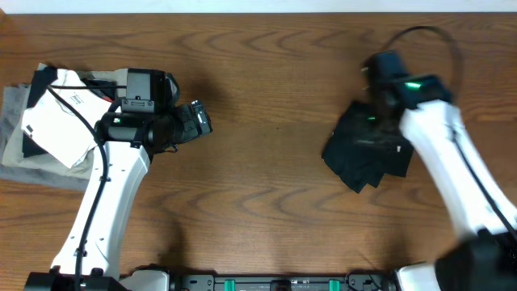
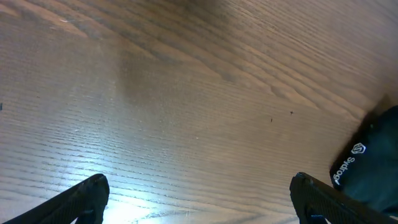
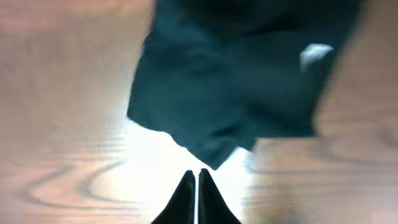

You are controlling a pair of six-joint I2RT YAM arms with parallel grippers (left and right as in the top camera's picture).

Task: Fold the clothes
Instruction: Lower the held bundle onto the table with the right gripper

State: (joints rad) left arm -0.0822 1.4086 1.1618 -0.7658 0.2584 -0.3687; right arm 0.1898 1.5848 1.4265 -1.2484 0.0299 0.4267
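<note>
Item: 1 black T-shirt (image 1: 367, 153), crumpled in a loose heap on the right side of the table (image 1: 266, 194), well apart from the stack at far left; pale label (image 3: 316, 55) showing in the right wrist view; right gripper (image 3: 198, 186), 2 fingers pressed together, holding nothing, just short of the shirt's nearest corner; left gripper (image 2: 202, 202), fingers spread wide, empty, over bare wood; stack, white folded garment (image 1: 56, 121) on a grey-olive one (image 1: 20, 153); step, as we judge it, folding not yet begun, the shirt wanting to be spread flat first; next move, we reckon, calls for the right fingers to part and pinch an edge, with the left arm crossing to help.
</note>
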